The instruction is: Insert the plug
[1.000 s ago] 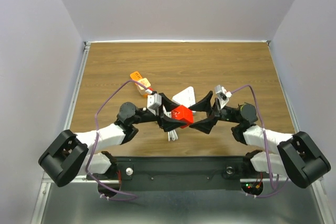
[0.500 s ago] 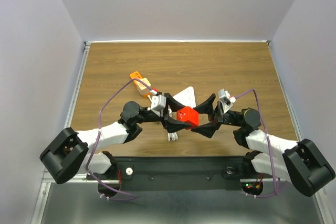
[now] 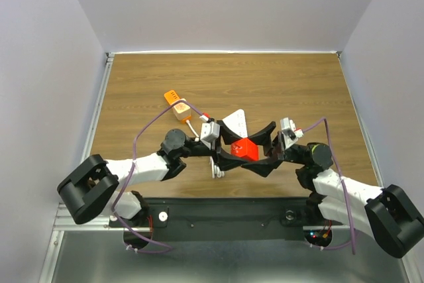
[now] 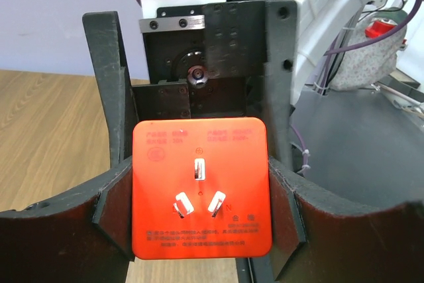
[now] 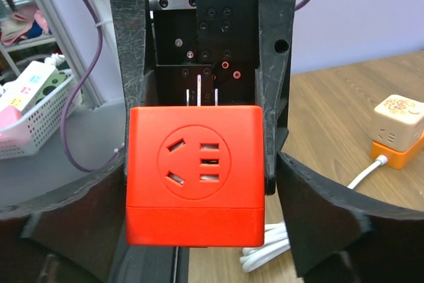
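Red plug (image 3: 244, 148) sits clamped in our left gripper (image 3: 228, 152), its prongs (image 4: 197, 167) pointing away from our wide-open right gripper (image 3: 264, 150), which faces the socket side

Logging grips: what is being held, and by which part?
Left gripper clamps the red plug cube by its side faces; right gripper stands open.

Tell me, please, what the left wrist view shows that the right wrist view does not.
Only the left wrist view shows the pronged face of the red adapter. Only the right wrist view shows its socket face, plus the orange power cube and white cable on the table. Both show the adapter clamped between the left fingers, with the right fingers standing open around it.
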`<state>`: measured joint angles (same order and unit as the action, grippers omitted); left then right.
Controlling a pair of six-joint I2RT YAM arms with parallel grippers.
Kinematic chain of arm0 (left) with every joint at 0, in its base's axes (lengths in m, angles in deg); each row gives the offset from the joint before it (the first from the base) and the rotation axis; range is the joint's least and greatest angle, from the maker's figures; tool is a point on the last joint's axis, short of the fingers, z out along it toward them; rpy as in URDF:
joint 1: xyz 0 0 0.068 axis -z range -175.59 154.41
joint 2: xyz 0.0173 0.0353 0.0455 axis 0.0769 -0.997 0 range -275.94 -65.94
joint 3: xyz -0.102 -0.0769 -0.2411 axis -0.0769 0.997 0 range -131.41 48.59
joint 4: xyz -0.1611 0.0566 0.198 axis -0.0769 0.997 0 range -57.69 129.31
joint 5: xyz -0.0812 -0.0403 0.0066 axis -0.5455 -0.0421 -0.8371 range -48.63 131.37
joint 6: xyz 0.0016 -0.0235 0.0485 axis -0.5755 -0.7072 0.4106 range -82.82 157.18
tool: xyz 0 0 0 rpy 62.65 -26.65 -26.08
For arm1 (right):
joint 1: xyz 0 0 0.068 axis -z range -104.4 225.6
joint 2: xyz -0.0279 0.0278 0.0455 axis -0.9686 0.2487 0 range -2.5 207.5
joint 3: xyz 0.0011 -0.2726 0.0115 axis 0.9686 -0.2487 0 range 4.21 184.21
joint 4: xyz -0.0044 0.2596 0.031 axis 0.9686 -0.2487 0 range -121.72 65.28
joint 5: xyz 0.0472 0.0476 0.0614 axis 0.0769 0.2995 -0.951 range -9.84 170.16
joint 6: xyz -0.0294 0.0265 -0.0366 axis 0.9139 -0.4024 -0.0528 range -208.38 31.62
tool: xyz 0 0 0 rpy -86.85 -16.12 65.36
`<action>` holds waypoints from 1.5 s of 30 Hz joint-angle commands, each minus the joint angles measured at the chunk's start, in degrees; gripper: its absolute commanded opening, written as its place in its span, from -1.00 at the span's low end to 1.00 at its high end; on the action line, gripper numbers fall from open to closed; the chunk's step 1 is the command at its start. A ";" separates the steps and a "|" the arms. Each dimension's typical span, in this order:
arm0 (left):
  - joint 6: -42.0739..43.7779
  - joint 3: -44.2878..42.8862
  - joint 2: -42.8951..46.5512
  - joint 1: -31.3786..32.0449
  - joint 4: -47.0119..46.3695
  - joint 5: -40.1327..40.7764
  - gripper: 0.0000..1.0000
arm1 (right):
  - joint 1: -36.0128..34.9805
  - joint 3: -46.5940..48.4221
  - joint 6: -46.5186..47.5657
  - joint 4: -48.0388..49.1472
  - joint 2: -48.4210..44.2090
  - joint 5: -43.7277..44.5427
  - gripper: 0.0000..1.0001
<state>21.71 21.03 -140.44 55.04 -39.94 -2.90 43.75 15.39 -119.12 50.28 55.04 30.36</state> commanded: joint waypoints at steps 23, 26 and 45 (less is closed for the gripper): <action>-2.29 1.18 5.59 0.96 -45.61 3.84 -1.00 | -0.84 -2.30 4.55 25.19 -1.20 2.87 0.59; -2.90 0.66 5.51 0.87 -45.70 3.05 -1.00 | -0.75 -2.22 4.81 24.67 -0.85 2.69 0.67; -4.40 0.66 5.68 1.22 -46.05 1.21 -1.00 | -0.75 -1.43 6.22 20.97 -3.22 2.69 0.95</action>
<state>18.19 22.65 -135.41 56.07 -39.85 -0.41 42.63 12.77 -113.64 50.74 52.50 33.62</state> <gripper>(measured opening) 0.711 0.975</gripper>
